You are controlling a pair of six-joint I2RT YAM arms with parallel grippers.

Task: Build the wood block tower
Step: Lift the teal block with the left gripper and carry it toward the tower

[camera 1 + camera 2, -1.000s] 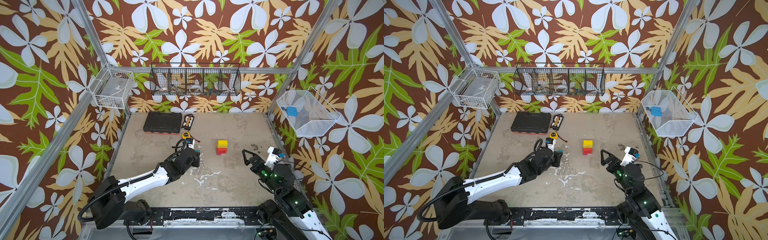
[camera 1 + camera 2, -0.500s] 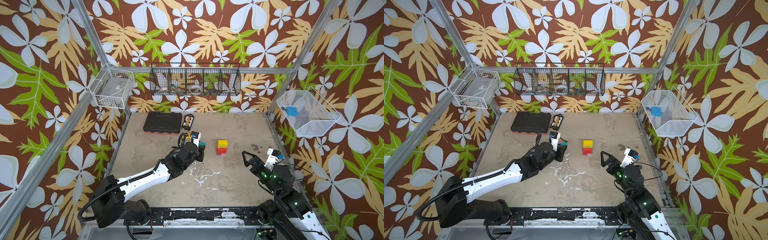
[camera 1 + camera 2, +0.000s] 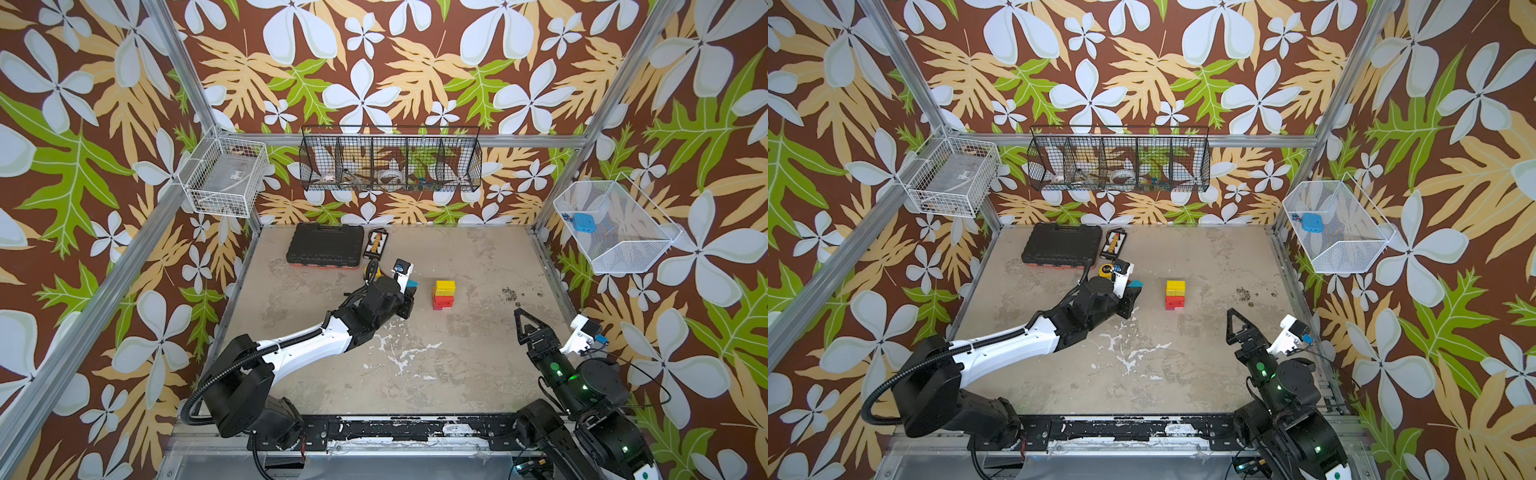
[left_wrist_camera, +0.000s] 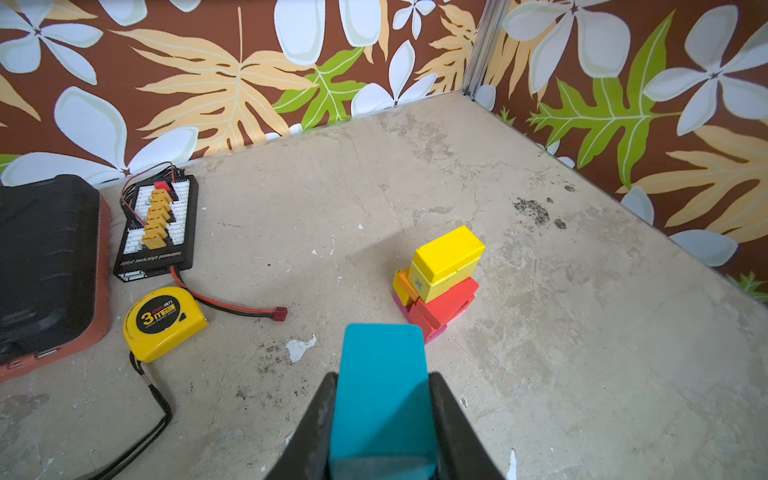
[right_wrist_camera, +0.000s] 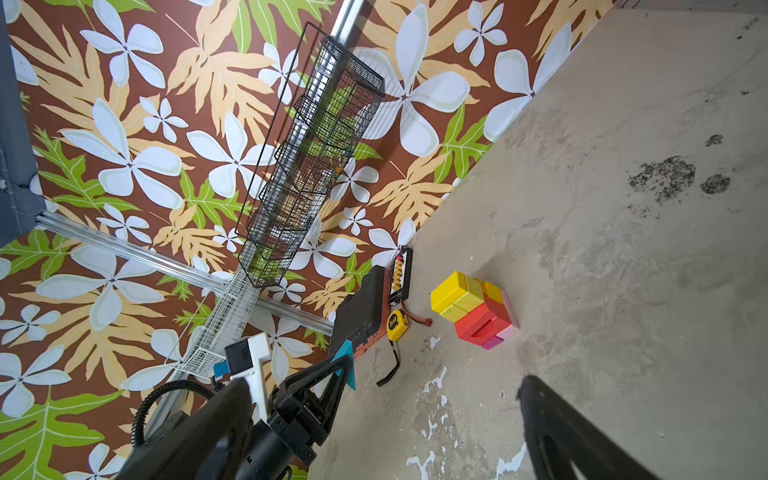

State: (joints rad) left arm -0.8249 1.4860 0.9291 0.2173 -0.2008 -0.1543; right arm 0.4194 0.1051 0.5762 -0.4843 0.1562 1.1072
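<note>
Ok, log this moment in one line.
left pincer: shut on teal block, beside tower | right pincer: open, empty | tower: yellow on top

I see the teal block (image 4: 382, 399) in my left wrist view; the wire basket (image 3: 457, 162) holds, perhaps, tape rolls, too small to tell.

One tower (image 3: 443, 294), one teal block (image 4: 382, 399), three baskets (image 3: 457, 166)
</note>
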